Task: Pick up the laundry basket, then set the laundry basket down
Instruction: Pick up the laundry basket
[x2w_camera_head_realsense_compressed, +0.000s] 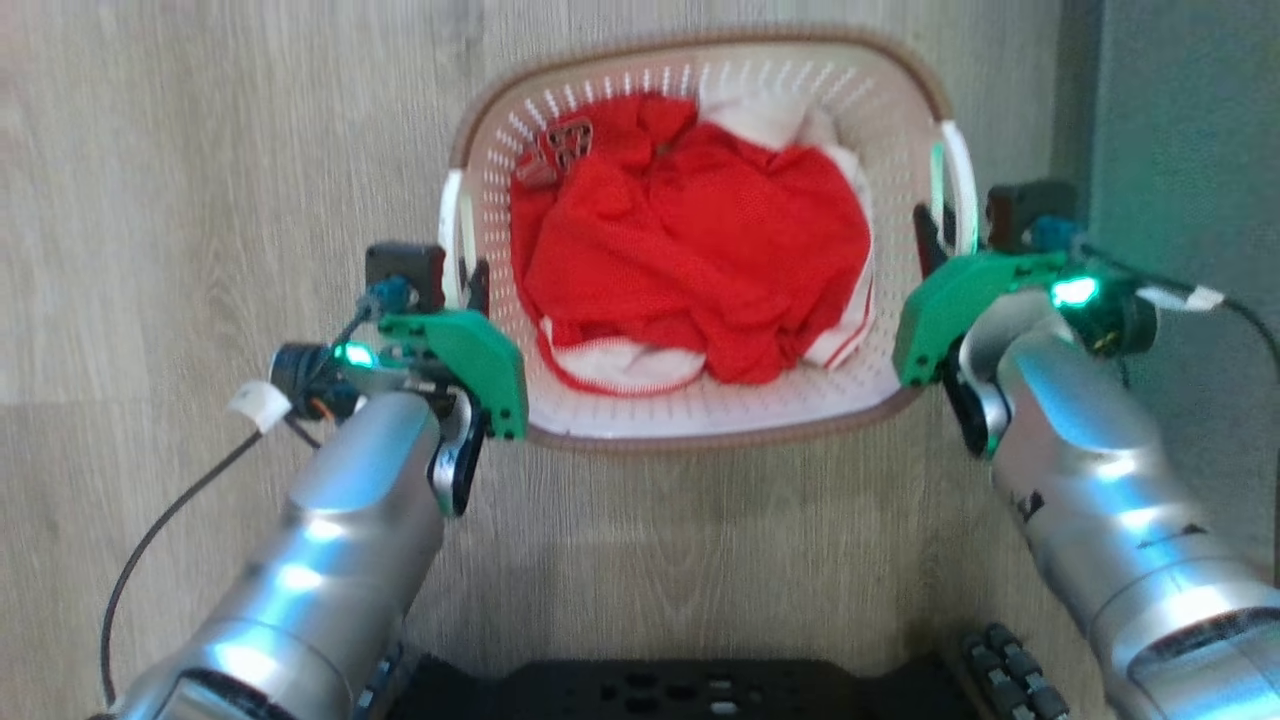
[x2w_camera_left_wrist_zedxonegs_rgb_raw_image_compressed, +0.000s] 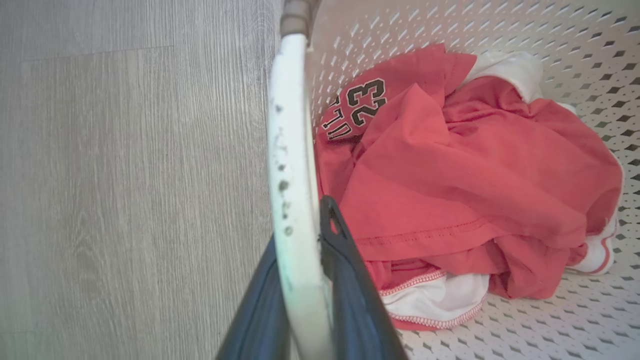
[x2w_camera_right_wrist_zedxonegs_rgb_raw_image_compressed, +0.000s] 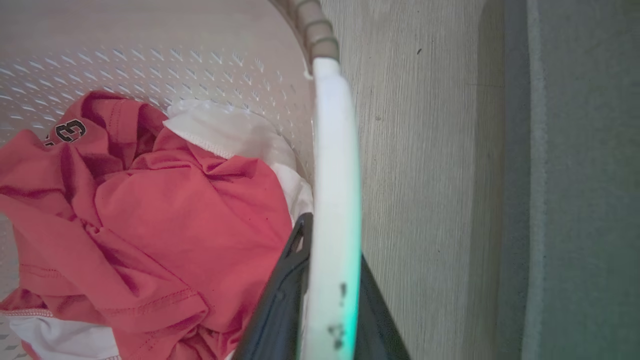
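One laundry basket (x2w_camera_head_realsense_compressed: 715, 436), holding one red jersey (x2w_camera_head_realsense_compressed: 690, 250) and white cloth (x2w_camera_head_realsense_compressed: 770, 120), hangs between two arms over the floor (x2w_camera_head_realsense_compressed: 200, 200), the left gripper (x2w_camera_head_realsense_compressed: 468, 290) and right gripper (x2w_camera_head_realsense_compressed: 935, 235) each with fingers clenched on one of its two handles.

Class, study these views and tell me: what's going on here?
A two-armed robot grips the laundry basket by both white side handles: its left hand is shut on the left handle, its right hand on the right handle. Red and white clothes lie inside. Whether it has left the wood floor isn't clear.
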